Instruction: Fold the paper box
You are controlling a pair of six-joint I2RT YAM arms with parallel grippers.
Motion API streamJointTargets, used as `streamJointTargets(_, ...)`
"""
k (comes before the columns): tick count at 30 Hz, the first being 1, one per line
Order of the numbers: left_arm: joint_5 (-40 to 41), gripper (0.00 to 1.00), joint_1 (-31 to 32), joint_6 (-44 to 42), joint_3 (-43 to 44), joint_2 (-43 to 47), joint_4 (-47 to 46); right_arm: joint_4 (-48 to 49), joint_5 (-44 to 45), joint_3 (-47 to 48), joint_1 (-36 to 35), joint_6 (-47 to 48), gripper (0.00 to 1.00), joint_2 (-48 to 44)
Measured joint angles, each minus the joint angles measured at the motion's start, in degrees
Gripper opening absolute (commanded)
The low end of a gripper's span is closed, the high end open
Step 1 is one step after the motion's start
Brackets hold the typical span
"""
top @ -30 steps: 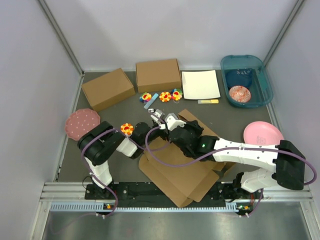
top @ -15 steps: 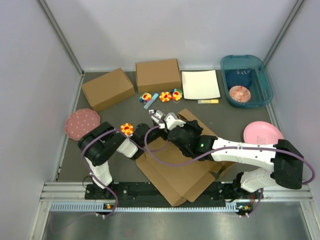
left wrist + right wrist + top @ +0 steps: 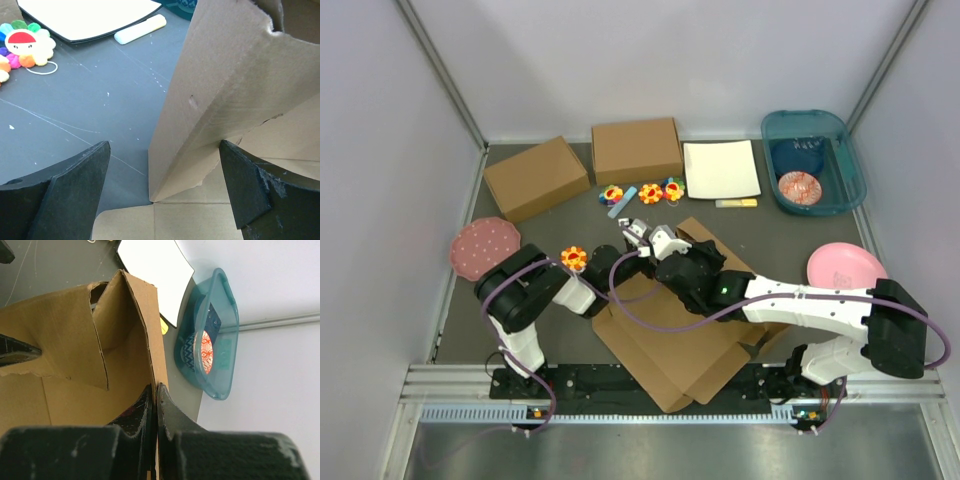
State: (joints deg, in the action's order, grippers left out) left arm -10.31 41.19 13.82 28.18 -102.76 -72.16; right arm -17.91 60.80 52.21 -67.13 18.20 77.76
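Top view: paper box [image 3: 670, 352] lies mostly flat on table [image 3: 770, 235], front centre, between both arms, one flap raised. Right gripper [image 3: 155, 387] pinched tight on upright wall edge of paper box. Left gripper [image 3: 163, 145] spread wide, fingers either side of raised flap's lower corner, not gripping. Flower toy [image 3: 27, 45] and white sheet [image 3: 85, 15] beyond flap. Teal bin [image 3: 220, 340] further out.

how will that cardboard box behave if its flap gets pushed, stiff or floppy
Probably stiff across the panels: the box is corrugated, and its raised flap stands flat. It likely hinges easily at the creases, so the flap may drop back if the right gripper lets go. It seems light: a pinch on one edge holds it up.
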Motion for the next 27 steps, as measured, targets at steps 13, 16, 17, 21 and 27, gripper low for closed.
streamJointTargets(13,-6.03,0.96,-0.35,1.84,2.99,1.03,2.54,0.04,-0.04,0.00,0.00,-0.28,0.00,-0.02)
streamJointTargets(16,-7.17,0.92,-0.44,2.56,3.69,1.03,2.86,0.04,-0.24,0.00,0.02,-0.44,0.00,-0.13)
streamJointTargets(17,-7.63,0.90,-0.46,2.78,3.93,1.01,2.89,0.04,-0.33,0.00,0.02,-0.48,0.00,-0.17)
streamJointTargets(21,-9.40,0.74,-0.44,3.61,5.01,0.94,3.28,0.07,-0.52,-0.02,0.02,-1.03,0.00,-0.39)
streamJointTargets(27,-11.13,0.47,-0.46,4.37,6.12,-0.17,3.15,0.09,-0.48,-0.02,0.02,-1.42,0.00,-0.42)
